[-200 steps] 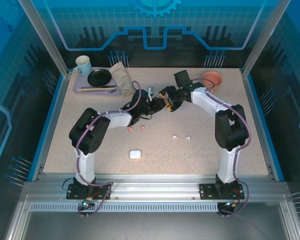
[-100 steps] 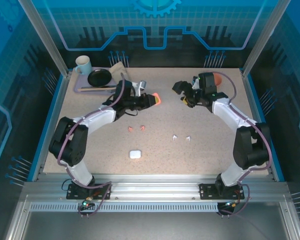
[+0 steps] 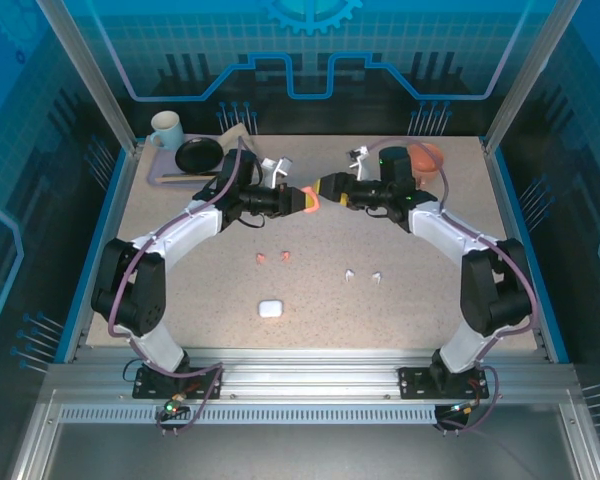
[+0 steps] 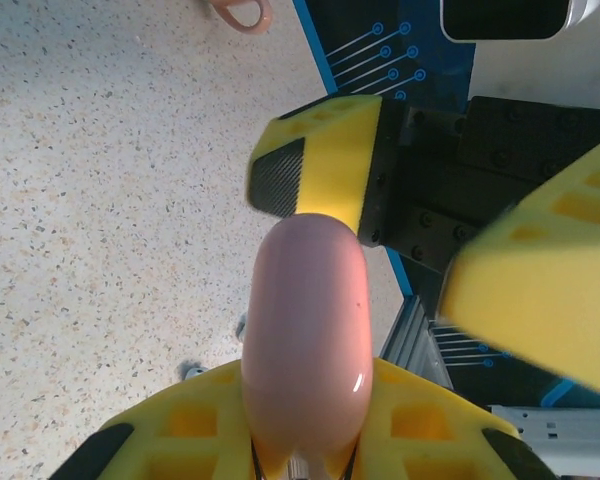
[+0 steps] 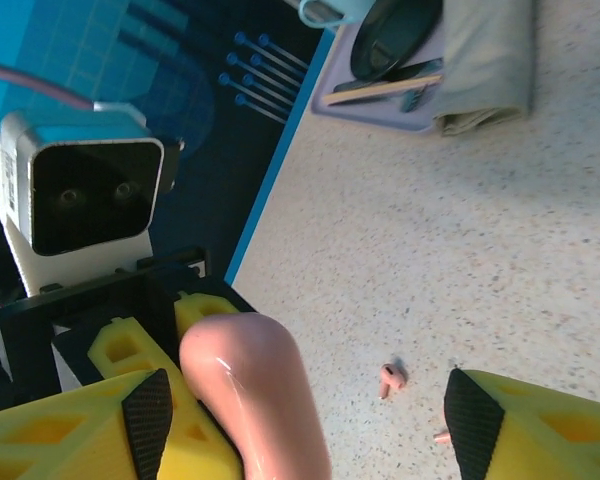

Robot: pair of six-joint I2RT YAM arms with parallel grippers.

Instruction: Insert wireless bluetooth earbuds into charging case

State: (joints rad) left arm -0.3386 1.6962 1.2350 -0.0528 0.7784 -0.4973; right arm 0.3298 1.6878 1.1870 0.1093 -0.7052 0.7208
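Note:
My left gripper (image 3: 298, 200) is shut on a salmon-pink charging case (image 3: 309, 201), held above the table's back centre. The case (image 4: 305, 330) sticks out from between the left fingers (image 4: 170, 440). My right gripper (image 3: 327, 188) is open, its jaws straddling the case's free end (image 5: 255, 400), one finger (image 4: 310, 165) right at its tip. Two salmon-pink earbuds (image 3: 263, 258) (image 3: 283, 256) lie on the table below; one (image 5: 391, 377) also appears in the right wrist view. Two white earbuds (image 3: 350, 273) (image 3: 377, 276) lie to their right. A white case (image 3: 271, 309) sits closed nearer the front.
A lilac tray (image 3: 160, 178) at the back left holds a mug (image 3: 165, 128), a black dish (image 3: 198, 154) and a folded cloth (image 3: 238, 140). An orange bowl (image 3: 427, 156) stands at the back right behind the right arm.
The right gripper has swung left from half a second ago and now brackets the pink case's end. The left gripper still holds the case in nearly the same spot.

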